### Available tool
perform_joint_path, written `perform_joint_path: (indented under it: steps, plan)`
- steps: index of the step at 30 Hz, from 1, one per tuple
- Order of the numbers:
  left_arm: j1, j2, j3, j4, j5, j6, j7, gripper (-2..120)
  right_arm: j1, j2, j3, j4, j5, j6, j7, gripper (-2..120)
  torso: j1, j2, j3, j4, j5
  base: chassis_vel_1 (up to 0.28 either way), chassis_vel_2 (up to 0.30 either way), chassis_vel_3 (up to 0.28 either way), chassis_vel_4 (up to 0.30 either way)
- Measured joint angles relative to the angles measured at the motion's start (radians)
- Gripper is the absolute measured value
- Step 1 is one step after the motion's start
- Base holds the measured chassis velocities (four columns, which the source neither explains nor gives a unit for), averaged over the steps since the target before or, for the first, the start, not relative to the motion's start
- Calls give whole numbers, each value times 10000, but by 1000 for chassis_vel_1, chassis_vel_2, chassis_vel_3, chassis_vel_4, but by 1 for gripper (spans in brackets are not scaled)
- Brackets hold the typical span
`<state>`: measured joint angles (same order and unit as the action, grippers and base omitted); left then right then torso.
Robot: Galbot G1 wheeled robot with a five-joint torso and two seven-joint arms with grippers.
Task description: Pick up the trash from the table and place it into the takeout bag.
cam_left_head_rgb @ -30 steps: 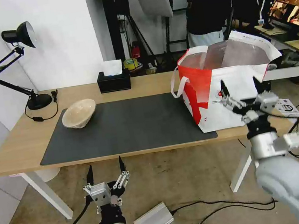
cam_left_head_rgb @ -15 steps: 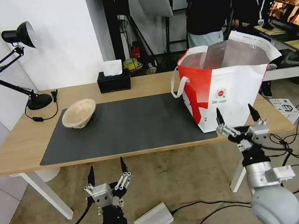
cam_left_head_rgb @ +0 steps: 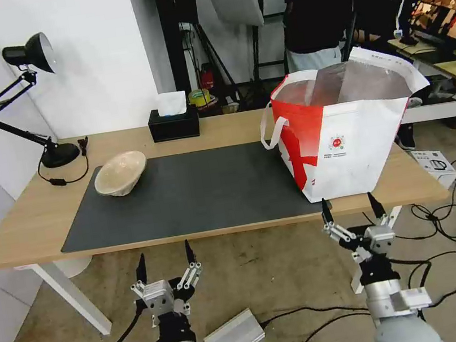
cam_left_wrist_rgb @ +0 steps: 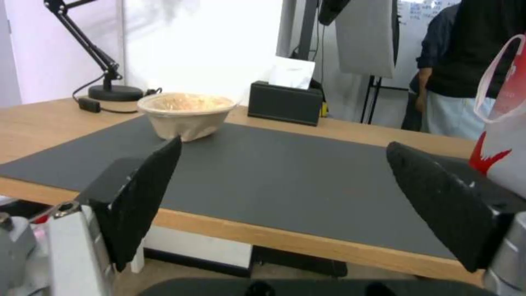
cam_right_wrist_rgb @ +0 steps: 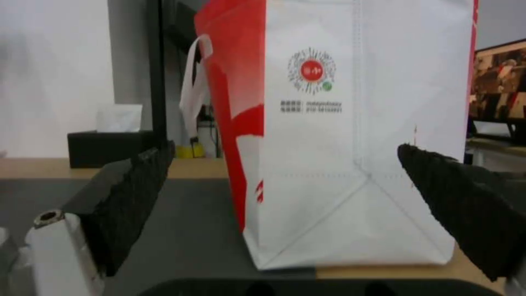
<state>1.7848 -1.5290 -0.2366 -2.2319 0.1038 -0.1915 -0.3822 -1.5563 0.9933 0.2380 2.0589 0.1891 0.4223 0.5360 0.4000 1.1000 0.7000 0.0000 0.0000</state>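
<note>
- While both arms are held in front of the tabletop (cam_left_head_rgb: 32, 234), the left gripper (cam_left_head_rgb: 165, 260) points upward over the floor with its two black fingers spread apart and nothing between them.
- The right gripper (cam_left_head_rgb: 348, 209) sits just in front of the tabletop's near edge, facing the takeout bag (cam_left_head_rgb: 349, 141), its fingers likewise spread and empty.
- A large dark grey mat (cam_left_head_rgb: 197, 195) covers the middle of the light-wood tabletop.
- The takeout bag stands upright on the right end, partly on the mat; it is boxy, white on its front face with a small round red logo (cam_left_head_rgb: 337, 143), red on its left side, lined with silver foil, mouth open, a white loop handle (cam_left_head_rgb: 269, 130) hanging at its left side.
- In the right wrist view the bag's white front with the logo (cam_right_wrist_rgb: 311, 70) fills the space between the spread fingers.
- The shallow beige pulp bowl (cam_left_head_rgb: 120, 173) rests on the mat's far left corner, sitting level, well apart from the bag; its wall looks crumpled and fibrous.
- Behind the mat, a black tissue box (cam_left_head_rgb: 173, 123) stands near the far edge.
- A black desk lamp (cam_left_head_rgb: 28, 98) stands at the far left corner.
</note>
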Motion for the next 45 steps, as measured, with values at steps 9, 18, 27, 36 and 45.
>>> perform_joint_path:
  steps: [9, 18, 27, 36, 45]
  plan:
    - [-96, 29, -28, 74, -36, 2, -1, 100, -308, 348, -432, -385, -516, 145, 103, 100, 0, 0, 0, 1, 0, 0, 0, 0, 0]
    - [-130, 27, -35, 119, -58, 23, -7, 100, -321, 367, -521, -446, -565, 130, 158, 100, 0, 0, 0, 1, 0, 0, 0, 0, 0]
    - [-154, 34, -30, 134, -65, 34, -8, 100, -334, 346, -507, -440, -576, 105, 173, 100, 0, 0, 0, 0, 0, 0, 0, 0, 0]
    - [-137, 14, -13, 136, -60, 37, -10, 100, -334, 341, -499, -431, -576, 98, 174, 100, 0, 0, 0, 0, 0, 0, 0, 0, 0]
    - [-260, 12, -30, -7, -206, 82, -6, 100, -330, 336, -494, -422, -576, 89, 174, 100, 0, 0, 0, 0, -1, 0, 0, 0, 0]
